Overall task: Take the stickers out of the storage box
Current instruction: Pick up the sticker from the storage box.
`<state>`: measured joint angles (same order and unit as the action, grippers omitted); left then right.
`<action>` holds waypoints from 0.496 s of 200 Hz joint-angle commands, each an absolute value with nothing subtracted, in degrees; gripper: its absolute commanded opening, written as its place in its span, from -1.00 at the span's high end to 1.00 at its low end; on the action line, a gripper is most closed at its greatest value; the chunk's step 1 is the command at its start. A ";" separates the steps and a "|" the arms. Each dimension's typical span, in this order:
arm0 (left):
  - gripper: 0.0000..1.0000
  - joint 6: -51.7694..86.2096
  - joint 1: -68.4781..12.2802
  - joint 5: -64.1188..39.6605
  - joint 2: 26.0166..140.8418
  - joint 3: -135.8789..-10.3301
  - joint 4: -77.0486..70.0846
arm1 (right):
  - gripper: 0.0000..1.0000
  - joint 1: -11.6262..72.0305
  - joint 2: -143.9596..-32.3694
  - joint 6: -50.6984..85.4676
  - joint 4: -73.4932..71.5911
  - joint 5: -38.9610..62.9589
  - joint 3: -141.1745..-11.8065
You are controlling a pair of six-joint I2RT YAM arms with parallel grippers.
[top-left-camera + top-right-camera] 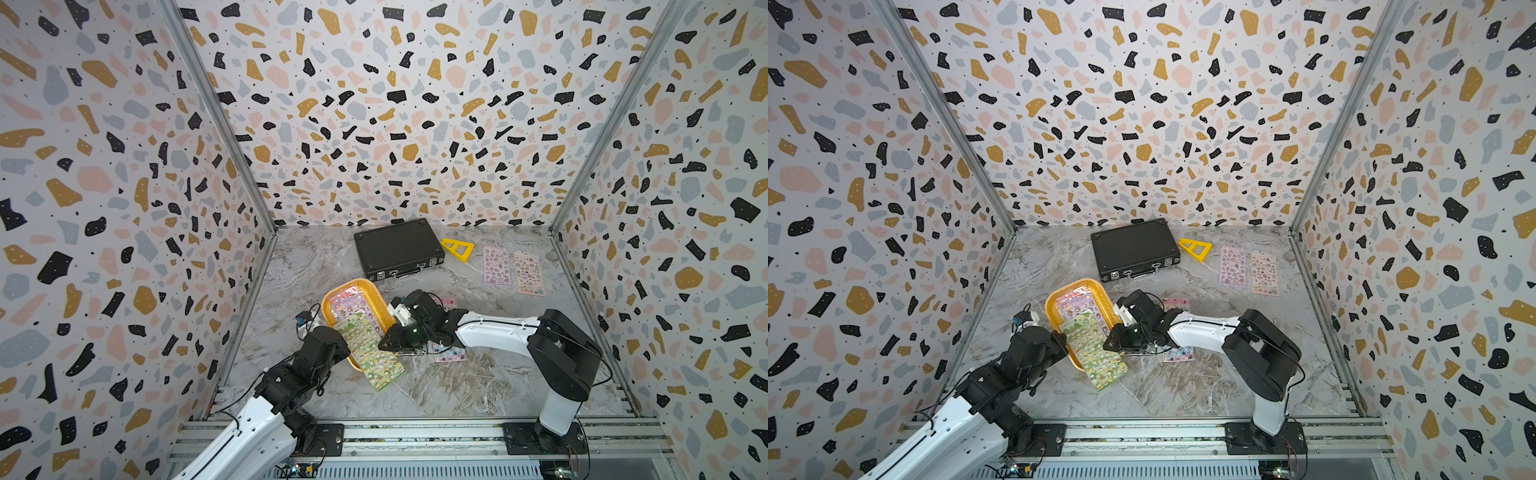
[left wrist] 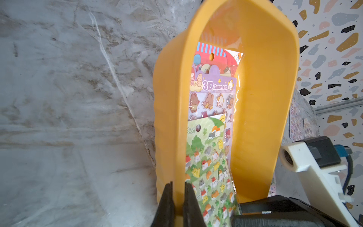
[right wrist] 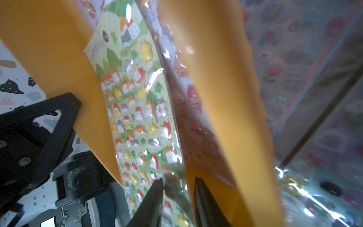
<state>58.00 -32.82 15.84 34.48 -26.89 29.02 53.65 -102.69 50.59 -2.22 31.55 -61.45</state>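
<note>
- Nearest us, the left gripper (image 2: 177, 188) is clamping shut on the storage box (image 1: 358, 283) wall, bracing it.
- We are holding the right gripper (image 3: 178, 182), jaws partly open and gripping nothing, astride the green sheet (image 1: 370, 353); it should bite deeper before pulling, we judge.
- We are seeing that sheet hanging over the box's near rim, so a low, lengthwise draw looks safest.
- Farther in, more stickers (image 1: 351, 307) are lying inside the box; two more sheets (image 1: 496, 266) are lying beyond on the table (image 1: 457, 395).
</note>
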 commanded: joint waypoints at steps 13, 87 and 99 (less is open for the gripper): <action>1.00 59.51 -32.87 15.82 35.61 -30.93 24.34 | 0.40 53.25 -103.03 53.21 -5.12 34.66 -60.87; 1.00 56.82 -32.44 16.70 37.31 -32.24 24.72 | 0.85 52.60 -102.04 57.62 -11.15 37.87 -58.63; 1.00 56.20 -32.30 16.70 37.72 -32.43 24.82 | 0.94 52.65 -101.88 58.14 -11.67 38.27 -58.35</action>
